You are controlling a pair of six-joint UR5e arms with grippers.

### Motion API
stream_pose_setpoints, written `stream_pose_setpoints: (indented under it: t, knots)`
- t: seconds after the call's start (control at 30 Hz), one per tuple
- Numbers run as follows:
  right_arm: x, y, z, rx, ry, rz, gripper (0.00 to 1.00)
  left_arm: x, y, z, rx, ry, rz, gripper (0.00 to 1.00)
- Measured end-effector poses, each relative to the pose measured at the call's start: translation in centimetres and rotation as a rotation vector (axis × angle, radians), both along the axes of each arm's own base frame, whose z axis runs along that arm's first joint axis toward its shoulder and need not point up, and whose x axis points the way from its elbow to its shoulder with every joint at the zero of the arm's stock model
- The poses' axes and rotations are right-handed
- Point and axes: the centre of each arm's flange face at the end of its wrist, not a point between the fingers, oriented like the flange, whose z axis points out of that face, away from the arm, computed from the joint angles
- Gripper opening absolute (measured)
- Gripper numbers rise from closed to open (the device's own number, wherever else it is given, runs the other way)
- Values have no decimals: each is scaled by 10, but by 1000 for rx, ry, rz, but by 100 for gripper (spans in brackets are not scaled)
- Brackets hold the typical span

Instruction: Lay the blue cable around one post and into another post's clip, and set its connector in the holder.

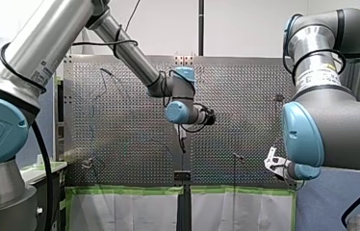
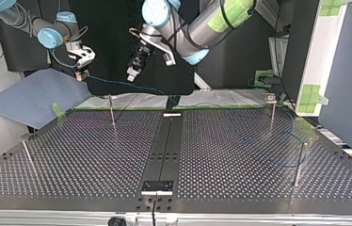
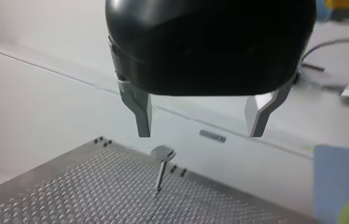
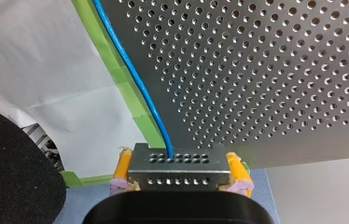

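Bright, even indoor light. Glare streaks my left arm (image 1: pixel 48 38) in the soft front view. The bench (image 4: pixel 280 70) is crisp in the right wrist view, blurred in the left's.

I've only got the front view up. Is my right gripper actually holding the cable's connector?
Observer: Yes; the right wrist view shows the right gripper shut on the connector.
Operator: And the left?
Observer: The left wrist view shows the left gripper open and empty, a block-topped post ahead of it.
Operator: Where does the cable run?
Observer: In the top view the blue cable hangs from the connector, then lies on the table toward a side post at that view's right.
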Motion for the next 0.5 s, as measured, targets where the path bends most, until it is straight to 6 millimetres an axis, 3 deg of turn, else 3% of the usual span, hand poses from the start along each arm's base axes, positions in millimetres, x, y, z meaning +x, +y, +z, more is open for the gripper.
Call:
stream_pose_setpoints:
  t: [0.27, 0.5]
  knots:
    - [0, 0, 0, -2, 0, 0, 0, 56, -4, -11, -24, -74, 68, 100]
    - [-1, -1, 0, -1, 0, -2, 0, 60, -7, -50, 16, -94, 93, 100]
